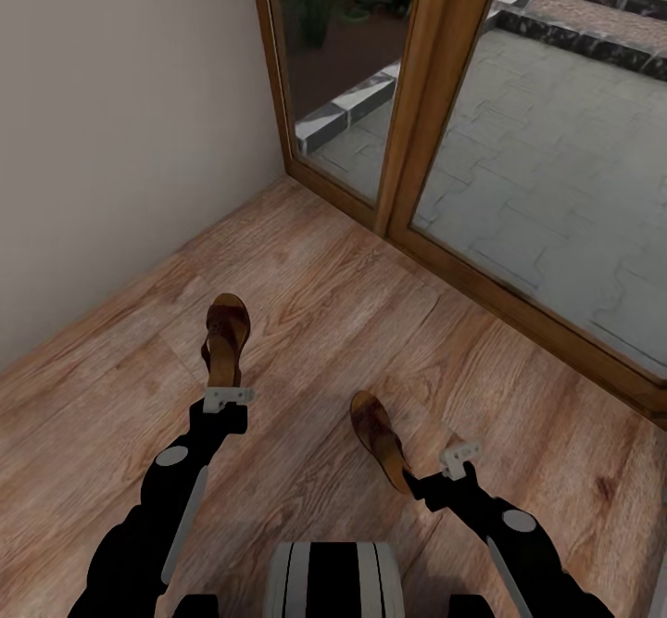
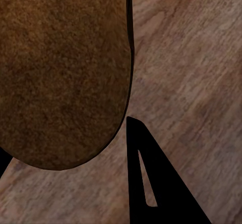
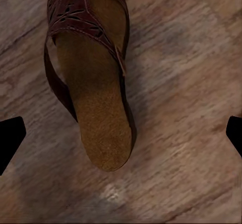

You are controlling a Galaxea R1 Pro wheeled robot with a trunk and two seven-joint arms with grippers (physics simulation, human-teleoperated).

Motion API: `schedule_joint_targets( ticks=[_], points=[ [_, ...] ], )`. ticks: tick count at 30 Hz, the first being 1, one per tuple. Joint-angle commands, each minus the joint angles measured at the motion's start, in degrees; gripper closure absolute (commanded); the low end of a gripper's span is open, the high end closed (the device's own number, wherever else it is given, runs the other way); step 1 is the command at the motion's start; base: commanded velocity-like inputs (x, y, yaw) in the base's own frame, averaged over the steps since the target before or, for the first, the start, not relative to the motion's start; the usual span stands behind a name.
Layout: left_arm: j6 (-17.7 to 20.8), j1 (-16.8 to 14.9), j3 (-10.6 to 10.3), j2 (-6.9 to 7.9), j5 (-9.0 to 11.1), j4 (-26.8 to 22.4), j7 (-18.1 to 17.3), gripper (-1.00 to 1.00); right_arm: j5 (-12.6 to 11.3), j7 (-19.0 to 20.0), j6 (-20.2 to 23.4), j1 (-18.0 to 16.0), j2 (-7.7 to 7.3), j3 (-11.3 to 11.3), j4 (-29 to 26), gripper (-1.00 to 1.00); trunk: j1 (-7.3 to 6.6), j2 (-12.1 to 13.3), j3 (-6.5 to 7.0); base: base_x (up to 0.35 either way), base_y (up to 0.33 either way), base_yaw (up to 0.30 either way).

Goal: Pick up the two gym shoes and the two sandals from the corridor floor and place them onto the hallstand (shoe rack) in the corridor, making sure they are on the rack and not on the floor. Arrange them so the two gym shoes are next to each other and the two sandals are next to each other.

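Note:
Two dark brown sandals with tan insoles lie on the wood-plank corridor floor (image 1: 315, 321). My left gripper (image 1: 223, 384) holds the left sandal (image 1: 226, 331) by the heel. In the left wrist view that heel (image 2: 60, 73) fills the space beside one black finger (image 2: 151, 173), and my left gripper (image 2: 64, 136) looks shut on it. The right sandal (image 1: 378, 435) lies with its heel toward my right gripper (image 1: 414, 483). My right gripper (image 3: 121, 139) stands wide open just over the heel of this sandal (image 3: 96, 88). The gym shoes and the hallstand are out of view.
A beige wall (image 1: 120, 118) closes the left side. A wood-framed glass door (image 1: 417, 118) runs along the back and right, meeting the wall in a corner. My trunk (image 1: 333, 581) sits at the bottom centre. Bare planks spread between the sandals and the door.

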Motion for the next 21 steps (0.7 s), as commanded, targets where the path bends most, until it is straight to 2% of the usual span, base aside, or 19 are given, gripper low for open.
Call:
schedule_joint_targets(
  ticks=[1, 4, 9, 12, 21],
  points=[
    [0.31, -0.02, -0.03, -0.01, -0.35, -0.08, 0.02, 1.00, 0.09, 0.14, 0.29, -0.56, -0.03, 0.04, 0.39, -1.00, -0.01, -0.01, -0.03, 0.000, 0.000, 0.000],
    [0.31, -0.02, -0.03, -0.01, -0.35, -0.08, 0.02, 1.00, 0.09, 0.15, 0.25, -3.52, 0.00, 0.04, 2.19, -1.00, -0.01, -0.01, -0.03, 0.000, 0.000, 0.000],
    [0.31, -0.02, -0.03, 0.00, -0.35, -0.08, 0.02, 1.00, 0.06, 0.11, 0.24, -5.41, 0.06, 0.04, 5.22, -1.00, -0.01, -0.01, -0.03, 0.000, 0.000, 0.000],
    [0.31, -0.02, -0.03, -0.01, -0.35, -0.08, 0.02, 1.00, 0.09, 0.14, 0.21, -7.60, 0.13, 0.13, 10.21, -1.00, -0.01, -0.01, -0.03, 0.000, 0.000, 0.000],
    [0.31, -0.02, -0.03, -0.01, -0.35, -0.08, 0.02, 1.00, 0.10, 0.18, 0.22, -8.52, 0.24, 0.53, 11.88, -1.00, -0.01, -0.01, -0.03, 0.000, 0.000, 0.000]
  ],
)
